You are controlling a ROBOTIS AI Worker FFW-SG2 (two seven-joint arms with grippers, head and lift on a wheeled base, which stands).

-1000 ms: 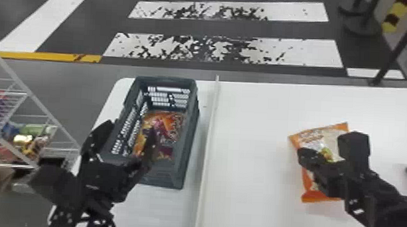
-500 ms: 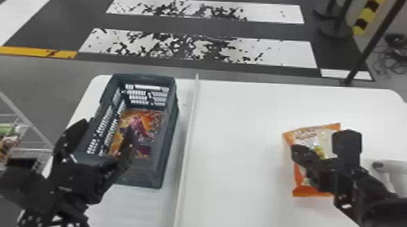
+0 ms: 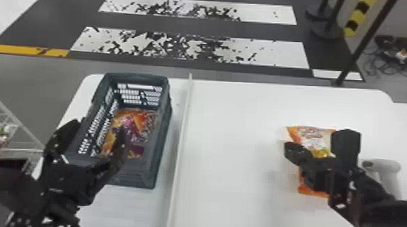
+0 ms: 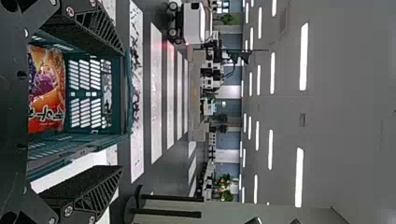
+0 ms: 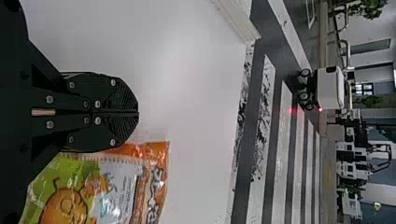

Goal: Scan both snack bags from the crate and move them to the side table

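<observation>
Left gripper (image 3: pixel 100 131) at the near end of the crate (image 3: pixel 139 178), fingers apart, blocks part of the snack bag (image 3: pixel 142 118) lying inside the crate, just ahead of and below the gripper. Right gripper (image 3: pixel 292 150), well right of the crate, fingers together, partly covers the orange bag (image 3: pixel 311 135) lying beside and below it on the table (image 3: pixel 231 139) (contact unclear; bag cut off in right wrist view); scanner (image 3: pixel 389 167) farther right of crate, half hidden by arm.
</observation>
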